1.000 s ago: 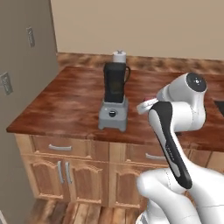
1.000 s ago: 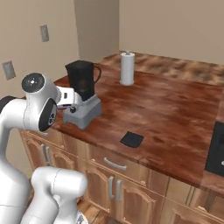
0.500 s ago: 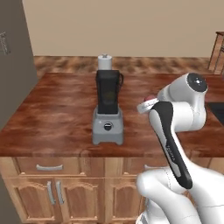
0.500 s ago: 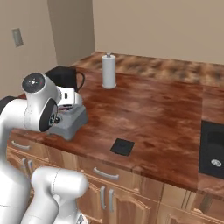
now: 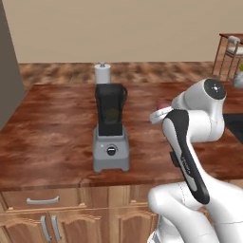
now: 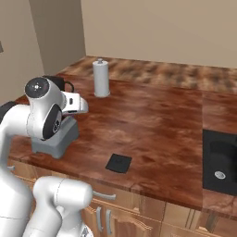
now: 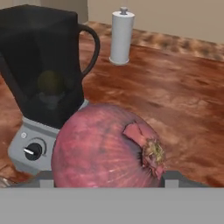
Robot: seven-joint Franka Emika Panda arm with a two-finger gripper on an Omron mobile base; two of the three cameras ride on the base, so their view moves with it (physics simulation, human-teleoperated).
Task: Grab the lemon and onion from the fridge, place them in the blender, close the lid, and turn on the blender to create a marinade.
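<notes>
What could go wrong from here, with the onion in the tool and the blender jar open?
1. The onion looks nearly as wide as the blender jar's mouth; an off-centre drop could bounce off the rim onto the counter.
2. The tool holds the round bulb low beside the jar; lifting it past the handle could knock the blender.
3. The lid lies near the counter edge, where a sweep of the arm might push it off.

The blender (image 5: pixel 111 130) stands on the counter (image 5: pixel 52 142), paper-towel roll (image 5: pixel 102 73) behind, lid (image 6: pixel 118 163) right
</notes>
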